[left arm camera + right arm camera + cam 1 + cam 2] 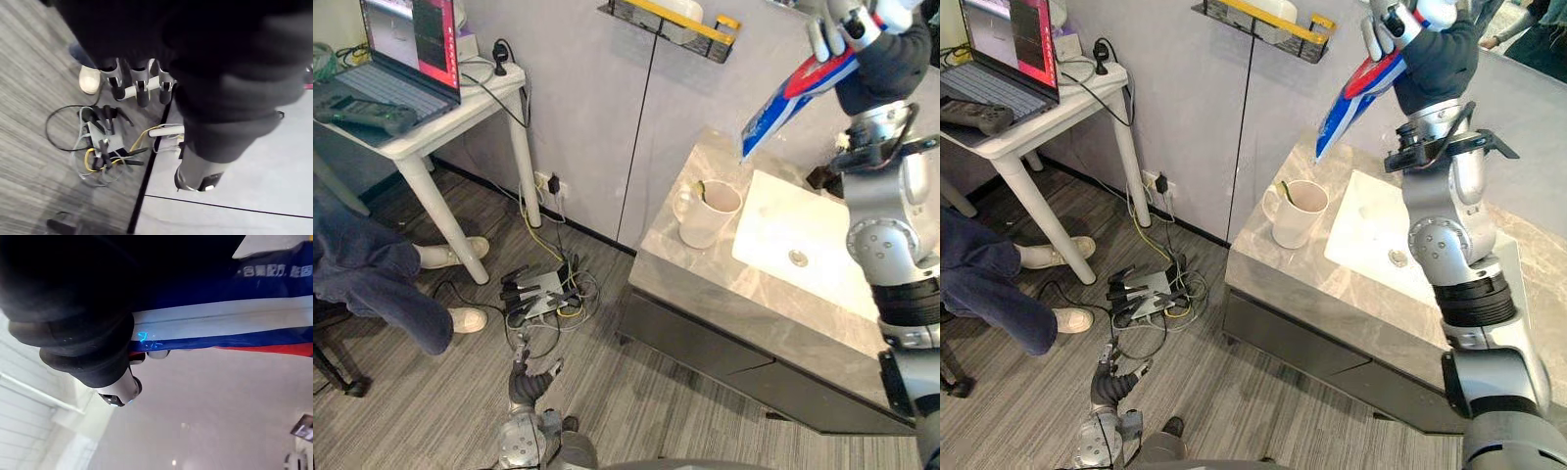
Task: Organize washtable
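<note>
Left hand (530,380): hangs low over the floor, well left of the washtable (705,289); fingers straight and slack, holding nothing. It is best left there, out of the way.
Cup (705,213): a white mug, upright on the grey stone top just left of the basin (803,240), with a thin greenish stick leaning inside. It looks the likely home for the tube, though the wall shelf (671,22) above is also possible.
Step in hand: by my reading, carrying the toothpaste tube (798,90) toward where it belongs.
Doing it well: bring the low end straight over the mug's mouth before lowering. Tip the tube nearer upright so it slides in beside the stick rather than striking the rim. Let go only once the end rests on the bottom; the mug is light and could tip from a sideways knock.
Right hand (1400,24): raised high above the back of the washtable, fingers curled round the tube's upper end.
Tube's place: in the air, slanting down and left from that hand, its low end above and beyond the mug, touching nothing.
Tube's look: long and flat, in blue, white and red bands; the wide flat end is lowest, and the other end, with its white cap, sticks out past the hand. It appears soft, so a hard squeeze may buckle it.
</note>
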You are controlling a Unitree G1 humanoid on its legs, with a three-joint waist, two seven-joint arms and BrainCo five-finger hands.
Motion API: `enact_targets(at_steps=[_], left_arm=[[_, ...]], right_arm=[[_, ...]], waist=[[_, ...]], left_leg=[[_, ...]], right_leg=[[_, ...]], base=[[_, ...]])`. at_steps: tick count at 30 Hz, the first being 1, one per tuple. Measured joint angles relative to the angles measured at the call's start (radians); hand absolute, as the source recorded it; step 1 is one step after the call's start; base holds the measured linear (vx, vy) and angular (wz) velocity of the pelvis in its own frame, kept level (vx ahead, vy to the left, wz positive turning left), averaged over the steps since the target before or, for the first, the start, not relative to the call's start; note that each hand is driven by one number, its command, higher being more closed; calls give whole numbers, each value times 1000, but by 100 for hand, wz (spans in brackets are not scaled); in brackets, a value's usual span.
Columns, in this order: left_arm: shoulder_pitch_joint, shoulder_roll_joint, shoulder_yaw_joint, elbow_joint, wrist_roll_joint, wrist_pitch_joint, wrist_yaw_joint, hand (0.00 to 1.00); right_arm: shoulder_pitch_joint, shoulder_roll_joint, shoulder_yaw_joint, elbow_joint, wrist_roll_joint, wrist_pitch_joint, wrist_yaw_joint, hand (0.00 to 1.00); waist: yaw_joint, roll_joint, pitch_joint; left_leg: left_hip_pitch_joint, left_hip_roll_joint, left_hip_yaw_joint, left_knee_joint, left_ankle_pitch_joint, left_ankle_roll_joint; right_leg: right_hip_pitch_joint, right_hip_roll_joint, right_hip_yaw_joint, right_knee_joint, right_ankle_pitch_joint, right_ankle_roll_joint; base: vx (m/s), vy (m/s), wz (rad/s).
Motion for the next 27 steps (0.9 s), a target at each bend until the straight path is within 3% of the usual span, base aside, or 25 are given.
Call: enact_targets(at_steps=[8,14,22,27], left_arm=[[-92,54,9,152,-49,-1,0,0],[-136,70,13,214,-89,-3,1,0],[-173,85,48,303,-118,-10,2,0],[-184,100,59,327,-139,-21,1,0]], right_arm=[[-6,67,95,140,0,-3,-6,100],[-22,127,95,151,0,-7,-30,100],[0,126,83,118,-3,-38,-44,100],[34,126,58,119,-3,-40,-44,100]], waist=[[3,-51,22],[9,-45,43],[0,-43,46],[-4,-60,59]], left_leg=[[-30,3,23,8,-1,1],[-67,3,8,28,-1,2],[-91,0,-10,33,2,0],[-91,-1,-9,33,2,0]], right_leg=[[-54,11,51,10,14,-20],[-76,14,49,11,16,-22],[-89,15,41,11,16,-22],[-92,13,47,14,16,-22]], base=[[2,10,-15],[-53,-5,4],[-3,0,6],[3,4,0]])
